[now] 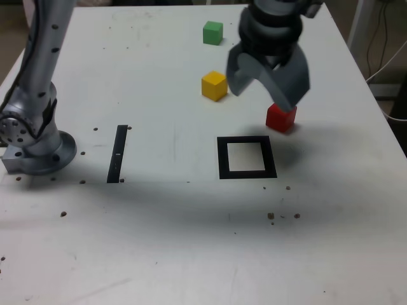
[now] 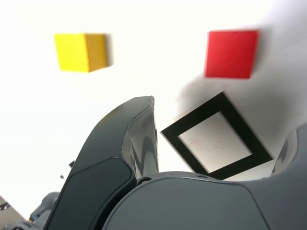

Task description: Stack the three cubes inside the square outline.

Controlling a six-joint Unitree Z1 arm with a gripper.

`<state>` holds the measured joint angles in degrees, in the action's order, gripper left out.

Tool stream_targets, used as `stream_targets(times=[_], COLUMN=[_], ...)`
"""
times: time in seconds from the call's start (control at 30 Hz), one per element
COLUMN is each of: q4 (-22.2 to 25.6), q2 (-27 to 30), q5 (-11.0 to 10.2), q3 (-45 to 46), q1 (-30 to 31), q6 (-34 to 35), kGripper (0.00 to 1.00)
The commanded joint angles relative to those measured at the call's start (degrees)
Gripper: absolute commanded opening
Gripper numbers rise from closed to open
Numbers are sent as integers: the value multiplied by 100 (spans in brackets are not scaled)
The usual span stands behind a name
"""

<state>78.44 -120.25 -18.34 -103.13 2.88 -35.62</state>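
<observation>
From here I see 3 cubes on the white table [image 1: 146, 222], each sitting apart from the others. The red cube [image 1: 280, 118] is nearest the square outline [image 1: 273, 157], just behind it and toward the exterior view's right. The yellow cube [image 1: 214, 86] sits farther back, toward the exterior view's left of the red 1, with 1 of its edges turned toward me. The green cube [image 1: 213, 32] is the farthest back of the 3.

The square outline lies flat, a black frame around a white centre, and 0 cubes are inside it. Toward the exterior view's left is 1 thin black strip [image 1: 117, 154], between the outline and the arm's round grey base [image 1: 41, 152].

The gripper [image 2: 220, 120] hangs in the air above the table, its tip partly in front of the red cube as I look. Its 2 dark grey jaws stand wide apart, with nothing held between them. The wrist view shows the outline below, between the spread jaws, with the red and yellow cubes beyond the tips. Small dark specks dot the tabletop.
</observation>
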Motion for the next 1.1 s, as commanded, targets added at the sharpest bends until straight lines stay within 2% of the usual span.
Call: stream_targets(times=[0.0,0.37,1.07], q4=[25,-14,-232], q2=[-157,-766,-1309], q5=[33,155,243], q3=[-99,-595,-845], q1=[-65,-252,-344], q6=[-42,-343,-452], kGripper=[93,90,78])
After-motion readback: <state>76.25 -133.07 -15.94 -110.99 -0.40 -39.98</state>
